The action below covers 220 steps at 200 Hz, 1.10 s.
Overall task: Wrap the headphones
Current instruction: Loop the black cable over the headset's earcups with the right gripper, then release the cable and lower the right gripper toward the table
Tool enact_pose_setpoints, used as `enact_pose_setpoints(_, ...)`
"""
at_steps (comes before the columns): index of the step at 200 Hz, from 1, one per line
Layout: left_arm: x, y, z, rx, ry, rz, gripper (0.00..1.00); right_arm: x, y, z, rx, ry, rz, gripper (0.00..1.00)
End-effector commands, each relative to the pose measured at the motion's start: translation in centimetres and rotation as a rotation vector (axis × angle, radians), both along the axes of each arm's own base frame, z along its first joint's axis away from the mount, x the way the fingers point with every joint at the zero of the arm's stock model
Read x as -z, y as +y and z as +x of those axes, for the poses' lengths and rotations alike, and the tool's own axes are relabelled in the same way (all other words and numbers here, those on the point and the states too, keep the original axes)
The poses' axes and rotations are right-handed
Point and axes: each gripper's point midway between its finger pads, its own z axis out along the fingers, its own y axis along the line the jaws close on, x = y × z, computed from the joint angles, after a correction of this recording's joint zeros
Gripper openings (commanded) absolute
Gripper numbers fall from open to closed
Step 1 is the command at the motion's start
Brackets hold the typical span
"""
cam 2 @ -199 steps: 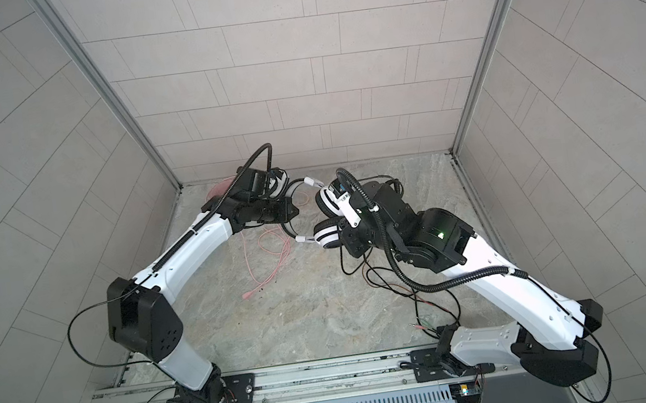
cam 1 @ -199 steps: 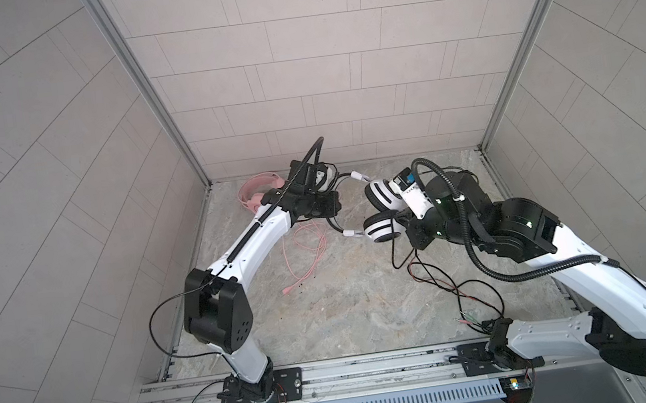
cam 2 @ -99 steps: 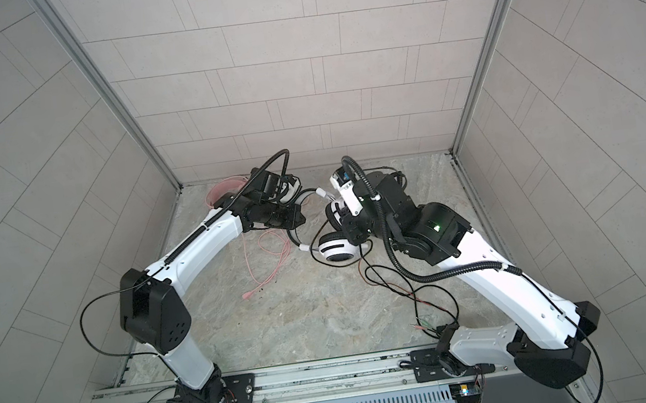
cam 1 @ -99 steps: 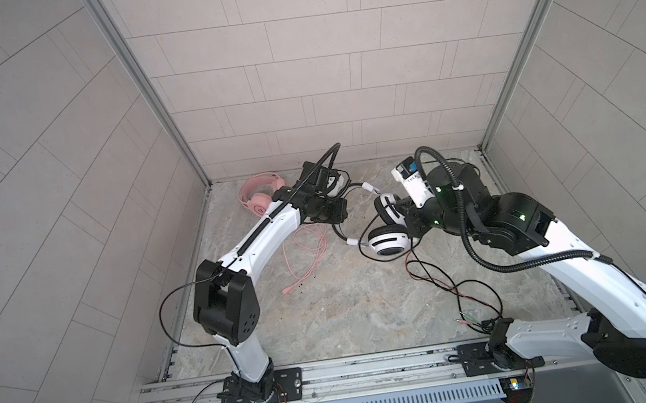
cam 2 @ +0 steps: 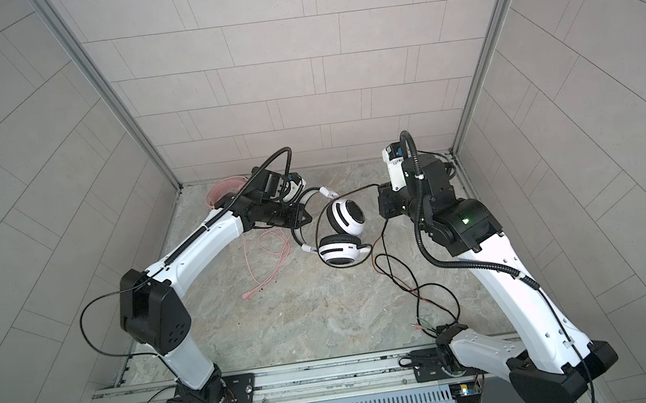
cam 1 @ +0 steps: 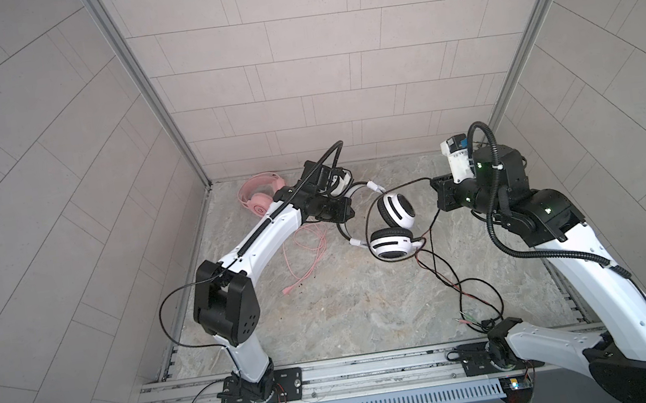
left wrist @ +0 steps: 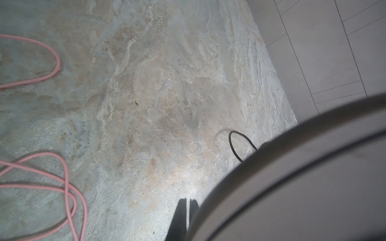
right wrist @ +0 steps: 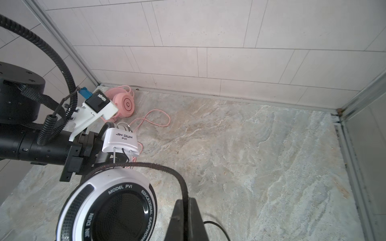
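Since half a second ago, we see the right arm drawn back rightward, pulling the black cable [cam 1: 415,181] taut from the white-and-black headphones [cam 1: 396,212]. The right tool [right wrist: 184,205] pinches that cable. The left tool [cam 1: 345,208] is pressed together on the headband, with the earcups between the two tools. The pink headphones [cam 1: 260,195] lie in the desk's [cam 1: 346,304] back left corner. Both arms reach forward, elbows bent.

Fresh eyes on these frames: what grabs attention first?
The white-and-black headphones are held mid-scene between the two arms. The left end effector appears clamped at the headband, and the right end effector is shut on their black cable. Next come the pink headphones in the far left corner, with their pink cable sprawled loose on the stone floor.
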Motion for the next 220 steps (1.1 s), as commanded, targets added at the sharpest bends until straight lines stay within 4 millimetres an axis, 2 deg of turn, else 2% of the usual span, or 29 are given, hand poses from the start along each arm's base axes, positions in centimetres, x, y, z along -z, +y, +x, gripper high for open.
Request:
enact_pose_setpoints(1, -4.4, -1.7, -1.3, 0.076, -0.057, -0.130, 0.00, 0.5, 1.9, 0.9, -0.065, 0.013, 0.066, 0.00)
enact_pose_setpoints(26, -4.4, -2.0, -1.8, 0.102, -0.070, -0.134, 0.00, 1.2, 1.9, 2.0, -0.044, 0.009, 0.079, 0.00)
enact_pose_setpoints(66, -5.8, -2.5, -2.2, 0.113, -0.083, -0.191, 0.00, 2.1, -0.2, 3.4, 0.041, -0.006, 0.115, 0.00)
enact_pose_setpoints(85, -6.7, -2.1, -2.0, 0.089, -0.102, -0.214, 0.00, 3.4, -1.3, 3.6, 0.081, 0.007, 0.117, 0.00)
enact_pose_setpoints(106, -8.0, -2.0, -1.7, 0.072, -0.115, -0.300, 0.00, 5.7, -2.2, 3.6, 0.117, 0.036, 0.136, 0.00)
enact_pose_setpoints(149, -9.8, -1.4, -1.5, 0.051, -0.159, -0.370, 0.00, 10.8, 0.1, 3.7, 0.038, 0.139, 0.234, 0.00)
enact_pose_setpoints(177, -9.3, -0.5, -1.0, 0.015, -0.189, -0.333, 0.00, 13.1, 0.8, 3.8, 0.031, 0.174, 0.283, 0.00)
enact_pose_setpoints(197, -9.6, -0.4, -0.8, 0.007, -0.180, -0.359, 0.00, 13.8, 1.7, 3.6, -0.002, 0.188, 0.326, 0.06)
enact_pose_setpoints(220, -8.5, -0.1, -0.4, -0.015, -0.155, -0.315, 0.00, 14.8, 2.5, 3.3, -0.030, 0.215, 0.342, 0.18)
